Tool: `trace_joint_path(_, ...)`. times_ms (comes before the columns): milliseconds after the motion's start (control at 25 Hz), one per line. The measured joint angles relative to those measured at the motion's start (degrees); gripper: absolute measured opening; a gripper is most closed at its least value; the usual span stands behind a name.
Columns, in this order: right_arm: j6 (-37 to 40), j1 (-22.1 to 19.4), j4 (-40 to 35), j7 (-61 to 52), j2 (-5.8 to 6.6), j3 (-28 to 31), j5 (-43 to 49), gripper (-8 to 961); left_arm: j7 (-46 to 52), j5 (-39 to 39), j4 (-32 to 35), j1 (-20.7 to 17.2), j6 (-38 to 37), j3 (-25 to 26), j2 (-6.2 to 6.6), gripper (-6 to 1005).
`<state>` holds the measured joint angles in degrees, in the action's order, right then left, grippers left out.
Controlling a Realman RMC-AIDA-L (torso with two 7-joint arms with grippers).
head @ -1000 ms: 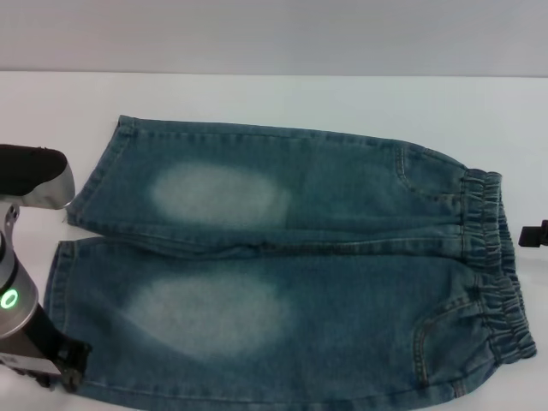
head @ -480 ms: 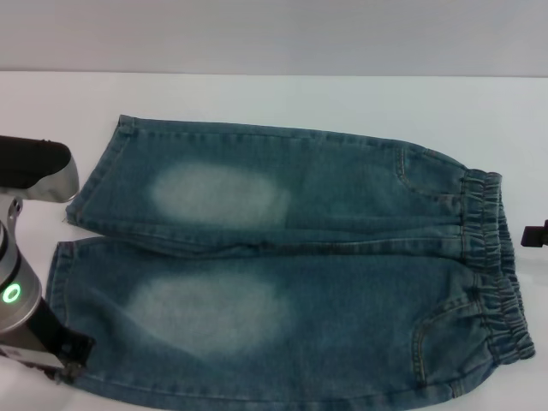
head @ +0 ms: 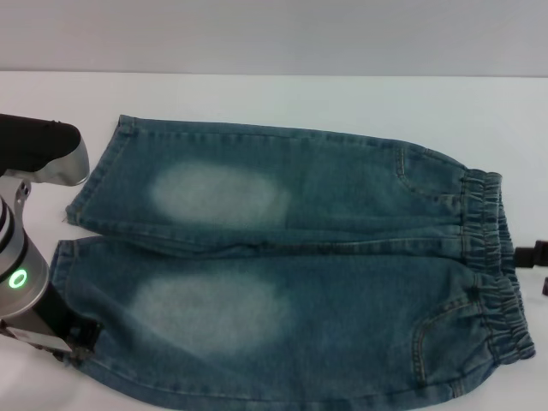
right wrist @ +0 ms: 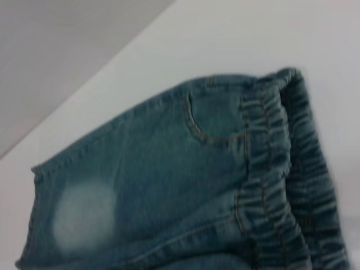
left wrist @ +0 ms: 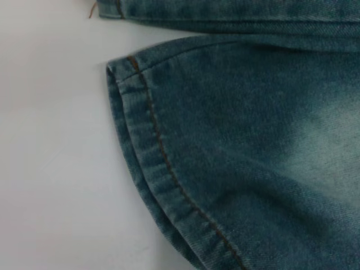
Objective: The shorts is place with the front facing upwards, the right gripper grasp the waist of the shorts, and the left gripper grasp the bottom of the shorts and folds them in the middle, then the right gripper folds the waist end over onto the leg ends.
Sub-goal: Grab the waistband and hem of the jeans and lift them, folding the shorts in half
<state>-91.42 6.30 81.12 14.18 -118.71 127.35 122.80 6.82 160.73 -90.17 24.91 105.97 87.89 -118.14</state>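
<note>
You have one white table (head: pixel 282 98), a smooth matte top running across the whole scene from left to right. At its far edge stands a plain pale grey wall (head: pixel 274 34), meeting it in a straight line.

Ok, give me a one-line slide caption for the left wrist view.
Close view of a shorts leg hem curving over the white table.

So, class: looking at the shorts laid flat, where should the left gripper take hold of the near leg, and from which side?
Grip the stitched hem of the near leg of the shorts, coming in from the robot's left, where the left gripper sits at that edge. The hem is a curved, doubled edge over the white table, so a finger could probably slide under it.
</note>
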Motion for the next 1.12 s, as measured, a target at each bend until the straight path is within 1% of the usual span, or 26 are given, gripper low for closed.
trace_joint_path(440, 0.6, 0.0, -5.4, 0.5, -0.12, -1.6, 1.4, 784, -0.7, 0.1, 0.4, 0.6, 0.0, 0.4, 0.11, 97)
trace_joint_path(680, 2.4, 0.4, -7.7, 0.9, -0.12, -2.9, 1.6, 780, -0.8, 0.1, 0.6, 0.8, -0.2, 0.6, 0.13, 97)
trace_joint_path(960, 3.3, 2.6, -11.5, 1.7, -0.12, -3.9, 1.6, 775, -0.9, 0.2, 0.7, 1.4, -0.5, 0.7, 0.20, 97)
trace_joint_path(1120, 3.3, 3.2, -11.4, 1.9, -0.12, -4.0, 1.7, 772, -1.0, 0.3, 0.8, 1.7, -0.6, 0.8, 0.20, 97)
